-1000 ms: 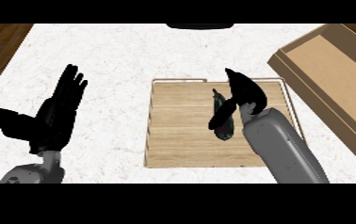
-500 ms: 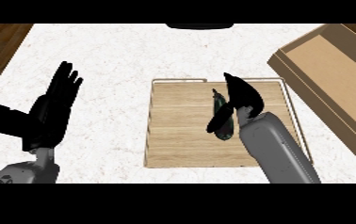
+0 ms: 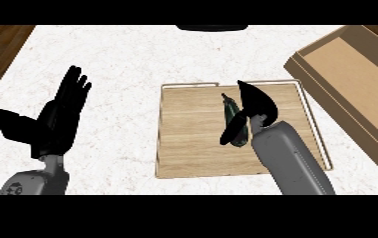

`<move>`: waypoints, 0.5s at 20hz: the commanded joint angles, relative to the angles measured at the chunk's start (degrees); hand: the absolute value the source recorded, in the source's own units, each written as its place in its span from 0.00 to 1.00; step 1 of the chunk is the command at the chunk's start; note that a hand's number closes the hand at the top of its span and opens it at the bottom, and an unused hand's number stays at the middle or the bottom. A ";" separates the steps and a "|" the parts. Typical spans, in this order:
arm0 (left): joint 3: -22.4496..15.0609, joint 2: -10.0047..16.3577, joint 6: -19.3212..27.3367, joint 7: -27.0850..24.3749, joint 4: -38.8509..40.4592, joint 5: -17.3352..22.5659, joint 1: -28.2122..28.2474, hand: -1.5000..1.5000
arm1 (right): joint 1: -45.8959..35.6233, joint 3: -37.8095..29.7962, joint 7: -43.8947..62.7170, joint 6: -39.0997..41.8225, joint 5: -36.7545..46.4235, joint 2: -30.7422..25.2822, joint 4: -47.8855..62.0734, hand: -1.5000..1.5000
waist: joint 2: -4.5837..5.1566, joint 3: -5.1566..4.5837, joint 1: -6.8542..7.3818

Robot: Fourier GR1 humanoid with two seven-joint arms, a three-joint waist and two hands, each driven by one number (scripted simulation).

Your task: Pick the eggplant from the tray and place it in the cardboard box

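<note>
The black right robot hand (image 3: 257,107) is beside a dark green slender eggplant (image 3: 231,111) on a pale, straight-grained rectangular wooden tray (image 3: 192,147) with a whitish rim. Under the black left robot hand (image 3: 59,117), the white stone bench (image 3: 133,52) is faintly speckled. To the right of the right robot hand is a tan-brown cardboard box (image 3: 347,77).

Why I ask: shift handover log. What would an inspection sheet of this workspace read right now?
Surface: white speckled counter.
Job's things: eggplant lying on the wooden tray; cardboard box, open-topped, right of the tray.
Clutter: nothing seen.
Hands: right hand at the eggplant, partly covering it, grip unclear; left hand open, resting at the left.
Cables: nothing seen.
Surroundings: dark object cut off at the counter's far edge; brown wood beyond the counter's far left corner.
</note>
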 commanded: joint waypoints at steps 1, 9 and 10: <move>2.39 0.06 -3.16 -1.44 3.77 0.47 -2.00 0.50 | -0.30 -1.52 -0.10 3.20 1.24 -0.55 1.64 1.00 | 0.11 0.03 -0.06; 2.64 -0.98 -3.35 -0.26 2.03 -0.95 -0.47 0.50 | 1.41 3.08 -4.12 4.21 8.24 -0.58 -1.07 1.00 | 0.08 0.03 -0.04; 1.78 -1.73 -2.35 0.21 -3.42 -1.40 3.37 0.50 | -0.37 3.09 -5.01 1.49 10.10 1.23 2.94 1.00 | 0.07 0.04 0.29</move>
